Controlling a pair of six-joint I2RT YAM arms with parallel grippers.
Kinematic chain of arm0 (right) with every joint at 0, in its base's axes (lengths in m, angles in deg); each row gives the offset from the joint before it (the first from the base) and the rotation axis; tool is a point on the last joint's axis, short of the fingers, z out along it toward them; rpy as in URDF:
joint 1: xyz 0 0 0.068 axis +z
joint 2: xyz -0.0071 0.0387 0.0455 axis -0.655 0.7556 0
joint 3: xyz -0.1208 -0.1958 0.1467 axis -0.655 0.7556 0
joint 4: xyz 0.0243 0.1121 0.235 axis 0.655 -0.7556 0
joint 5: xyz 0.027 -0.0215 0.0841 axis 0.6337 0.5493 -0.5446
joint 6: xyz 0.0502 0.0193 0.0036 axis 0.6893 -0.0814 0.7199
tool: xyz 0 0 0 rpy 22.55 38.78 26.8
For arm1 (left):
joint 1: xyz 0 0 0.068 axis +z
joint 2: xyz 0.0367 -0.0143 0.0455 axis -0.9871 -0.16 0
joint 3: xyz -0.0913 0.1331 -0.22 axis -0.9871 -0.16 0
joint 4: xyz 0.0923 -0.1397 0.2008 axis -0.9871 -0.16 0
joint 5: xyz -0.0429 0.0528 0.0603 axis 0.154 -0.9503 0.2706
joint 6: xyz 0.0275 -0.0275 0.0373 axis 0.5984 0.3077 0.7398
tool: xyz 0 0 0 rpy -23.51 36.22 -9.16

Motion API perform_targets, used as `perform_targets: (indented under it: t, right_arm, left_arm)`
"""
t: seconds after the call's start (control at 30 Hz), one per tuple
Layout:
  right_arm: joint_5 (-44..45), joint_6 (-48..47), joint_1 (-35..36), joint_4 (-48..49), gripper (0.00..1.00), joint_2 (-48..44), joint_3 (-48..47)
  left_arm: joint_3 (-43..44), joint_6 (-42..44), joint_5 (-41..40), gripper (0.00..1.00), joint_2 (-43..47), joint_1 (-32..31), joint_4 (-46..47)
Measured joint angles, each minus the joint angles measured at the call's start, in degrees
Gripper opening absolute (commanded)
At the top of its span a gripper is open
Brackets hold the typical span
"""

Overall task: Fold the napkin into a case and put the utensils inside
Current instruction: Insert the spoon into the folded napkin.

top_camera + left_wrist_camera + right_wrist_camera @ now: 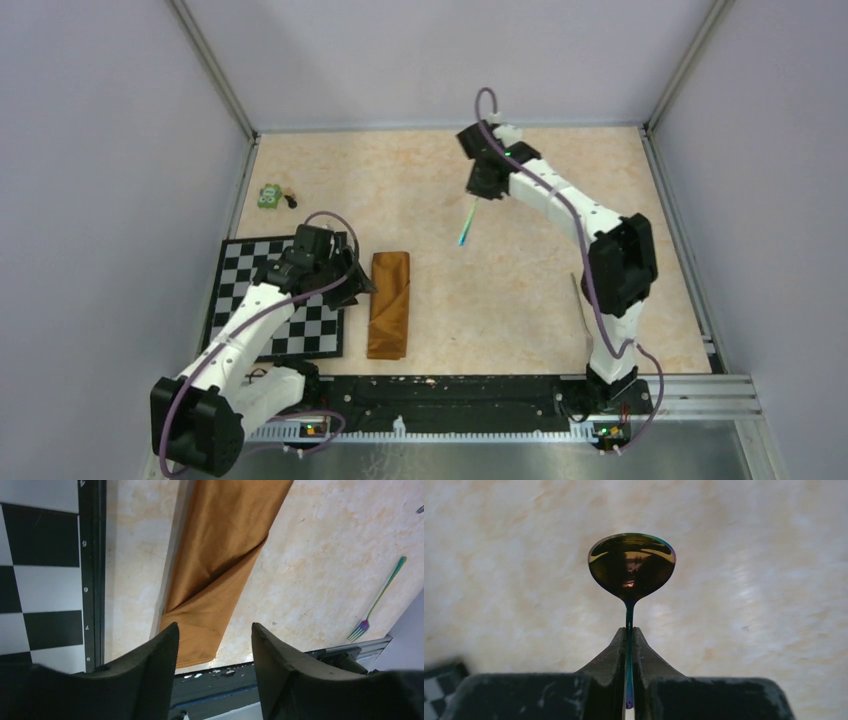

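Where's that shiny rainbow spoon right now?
In the top view, the iridescent metal spoon hangs pinched in the right gripper above the middle of the table, right of the folded rust-orange napkin.

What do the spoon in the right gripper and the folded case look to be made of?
The spoon looks like polished metal with a rainbow-iridescent finish: its bowl gives mirror-like reflections. The case looks like soft woven cloth, matte rust-orange: it shows creases and a folded diagonal flap, with no shine.
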Motion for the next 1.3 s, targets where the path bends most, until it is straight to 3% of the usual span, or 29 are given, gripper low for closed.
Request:
perform_targets:
  t: [0.17,0.27,0.37,1.3]
  right_arm:
    - [-2.10,5.44,13.18,-5.16,0.00,12.20,-16.74]
    - [-2.14,6.54,17.57,-7.98,0.00,20.50,-27.85]
    - [-2.12,7.19,20.06,-10.38,0.00,25.03,-32.94]
    - [-1.14,9.38,26.34,-13.57,0.00,27.43,-32.35]
  left_arm:
    - [-3.98,-2.34,0.98,0.45,3.72,-0.13,-1.27]
    - [-7.04,-3.78,1.81,0.43,5.18,-0.35,-2.19]
    - [-9.62,-5.18,2.12,0.43,6.60,-1.09,-2.97]
    - [-18.78,-9.33,4.26,0.31,1.66,-1.97,8.02]
